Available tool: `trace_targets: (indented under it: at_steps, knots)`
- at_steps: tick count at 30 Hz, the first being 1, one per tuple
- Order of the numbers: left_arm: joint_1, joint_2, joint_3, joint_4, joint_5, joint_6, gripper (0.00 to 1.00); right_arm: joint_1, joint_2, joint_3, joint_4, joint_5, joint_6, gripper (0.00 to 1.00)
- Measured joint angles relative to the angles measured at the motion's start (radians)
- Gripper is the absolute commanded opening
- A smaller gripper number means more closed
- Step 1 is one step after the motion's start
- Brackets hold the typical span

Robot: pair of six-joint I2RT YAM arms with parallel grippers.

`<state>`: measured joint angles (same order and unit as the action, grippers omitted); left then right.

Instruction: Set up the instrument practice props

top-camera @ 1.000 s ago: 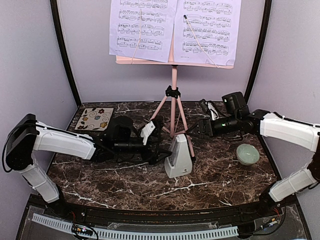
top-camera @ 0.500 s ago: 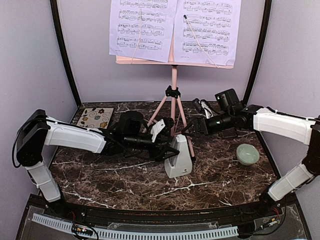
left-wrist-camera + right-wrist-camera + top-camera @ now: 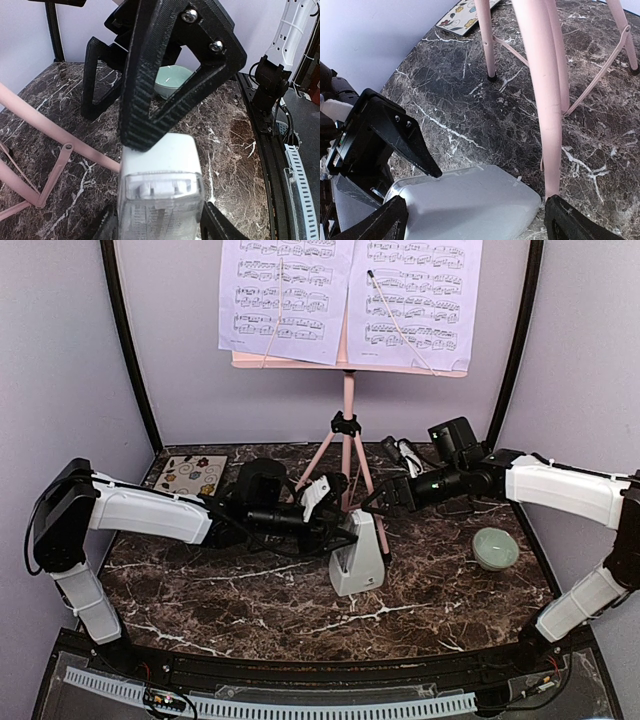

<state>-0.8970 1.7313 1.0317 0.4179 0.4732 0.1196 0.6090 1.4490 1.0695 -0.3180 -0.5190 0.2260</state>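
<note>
Right now your left gripper (image 3: 340,525) reaches in from the left and straddles the upper part of the metronome (image 3: 358,560). One finger lies against the metronome's side. You cannot tell from these views whether the other finger presses too, so a firm grip is uncertain. The metronome stands upright mid-counter (image 3: 250,600), just in front of the pink music stand (image 3: 348,430). Sheet music (image 3: 285,300) sits spread across the stand's desk. Your right gripper (image 3: 385,498) hangs wide open and holds nothing, near the stand's right leg and just behind the metronome. A green bowl (image 3: 495,548) sits to the right, and a floral coaster (image 3: 190,478) lies back left.
</note>
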Motion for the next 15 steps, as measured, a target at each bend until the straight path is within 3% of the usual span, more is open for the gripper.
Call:
trace_targets:
  at_steps: [10,15]
  knots:
    - [0.003,0.0,0.0,0.003,0.009,0.002,0.39,0.001,0.01,0.0,0.016,0.002,-0.037,0.97]
    - [0.003,0.0,0.0,0.006,0.011,0.002,0.37,0.005,0.014,0.0,0.029,0.006,-0.058,0.98]
